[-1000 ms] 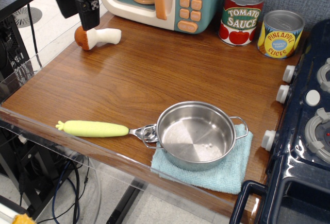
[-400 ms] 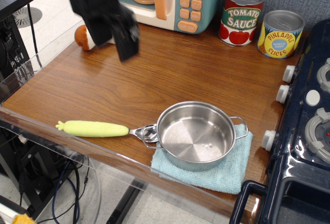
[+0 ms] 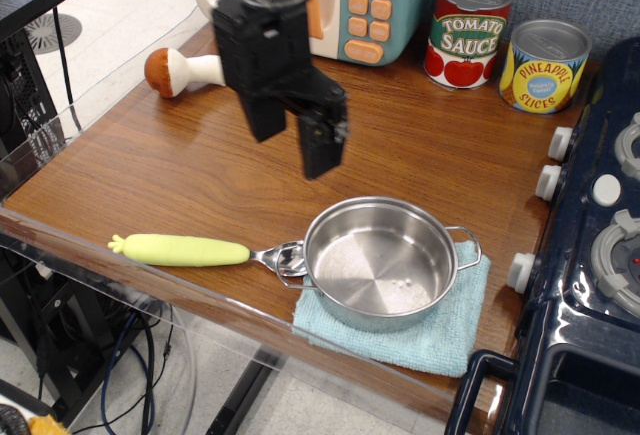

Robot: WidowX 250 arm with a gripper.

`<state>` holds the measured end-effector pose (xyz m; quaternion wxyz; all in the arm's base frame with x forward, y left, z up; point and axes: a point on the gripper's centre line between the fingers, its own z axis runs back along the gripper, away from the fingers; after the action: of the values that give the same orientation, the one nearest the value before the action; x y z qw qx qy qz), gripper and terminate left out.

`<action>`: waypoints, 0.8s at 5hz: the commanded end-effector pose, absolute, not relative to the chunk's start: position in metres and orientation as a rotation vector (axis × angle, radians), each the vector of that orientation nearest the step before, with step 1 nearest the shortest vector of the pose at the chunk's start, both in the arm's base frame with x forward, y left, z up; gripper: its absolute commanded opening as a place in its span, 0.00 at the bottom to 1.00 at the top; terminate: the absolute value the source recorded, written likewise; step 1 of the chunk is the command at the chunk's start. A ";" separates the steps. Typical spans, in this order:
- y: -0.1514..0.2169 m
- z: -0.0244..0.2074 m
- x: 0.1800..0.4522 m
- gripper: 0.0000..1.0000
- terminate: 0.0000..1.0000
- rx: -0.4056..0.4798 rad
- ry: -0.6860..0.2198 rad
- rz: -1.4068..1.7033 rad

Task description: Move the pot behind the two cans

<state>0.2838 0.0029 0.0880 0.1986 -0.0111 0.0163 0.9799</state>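
Note:
The shiny steel pot [image 3: 381, 261] sits on a light blue cloth [image 3: 440, 330] near the table's front edge, empty, with wire loop handles at left and right. The Tomato Sauce can [image 3: 470, 30] and the Pineapple Slices can [image 3: 543, 66] stand side by side at the back right, against the wall. My black gripper [image 3: 295, 147] hangs open and empty above the table, up and to the left of the pot, its two fingers pointing down.
A spoon with a yellow handle [image 3: 183, 249] lies left of the pot, its bowl touching the pot's left handle. A toy mushroom [image 3: 180, 71] lies at the back left. A toy microwave [image 3: 330, 0] stands at the back. A toy stove [image 3: 600, 255] borders the right side.
My gripper has travelled from the back left corner rightward and forward, and down toward the pot. The pot, cans and spoon have not moved.

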 end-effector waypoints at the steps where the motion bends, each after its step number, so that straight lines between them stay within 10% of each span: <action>1: -0.011 0.060 0.291 1.00 0.00 0.028 -0.003 2.729; 2: -0.016 0.041 0.289 1.00 0.00 0.077 -0.031 2.690; 3: -0.017 0.032 0.283 0.00 0.00 0.084 -0.098 2.650; 4: -0.014 0.033 0.279 0.00 0.00 0.087 -0.066 2.637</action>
<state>0.2757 -0.0186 0.0189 0.2490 0.0549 -0.0173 0.9668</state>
